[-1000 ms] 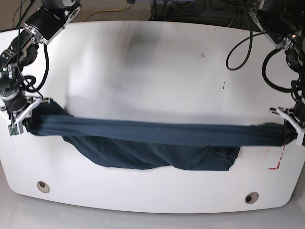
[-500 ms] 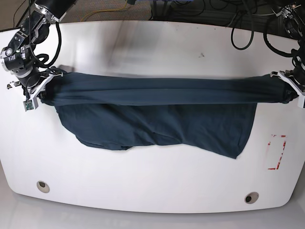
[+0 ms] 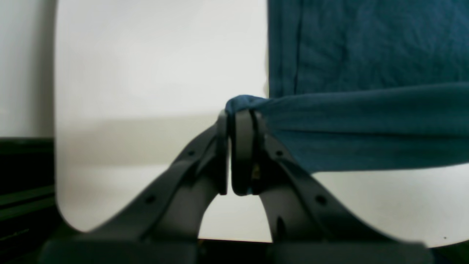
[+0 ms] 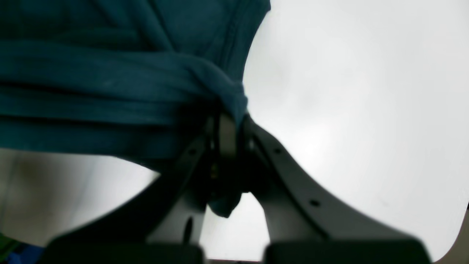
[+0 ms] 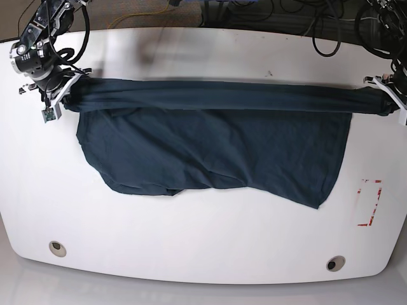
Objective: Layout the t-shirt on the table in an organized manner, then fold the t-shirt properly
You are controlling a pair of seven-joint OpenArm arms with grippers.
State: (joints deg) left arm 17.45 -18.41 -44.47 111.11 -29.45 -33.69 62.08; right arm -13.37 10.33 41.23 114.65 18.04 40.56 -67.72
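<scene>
The dark teal-navy t-shirt (image 5: 210,143) is stretched wide across the white table (image 5: 203,229). Its top edge forms a taut rolled band between the two grippers, and the rest lies wrinkled on the table below it. My left gripper (image 5: 388,101) at the base view's right is shut on the shirt's right end; in the left wrist view (image 3: 238,121) the fabric (image 3: 366,128) is pinched between shut fingers. My right gripper (image 5: 63,95) at the base view's left is shut on the other end, also seen in the right wrist view (image 4: 223,124). The neck label is hidden.
A red tape rectangle (image 5: 369,203) marks the table at the right. Two grommet holes sit near the front edge, one left (image 5: 57,248) and one right (image 5: 335,264). Cables (image 5: 331,32) hang behind the table's back edge.
Both grippers have moved toward the table's back edge, pulling the taut band with them. More of the shirt now lies spread on the table below it.
</scene>
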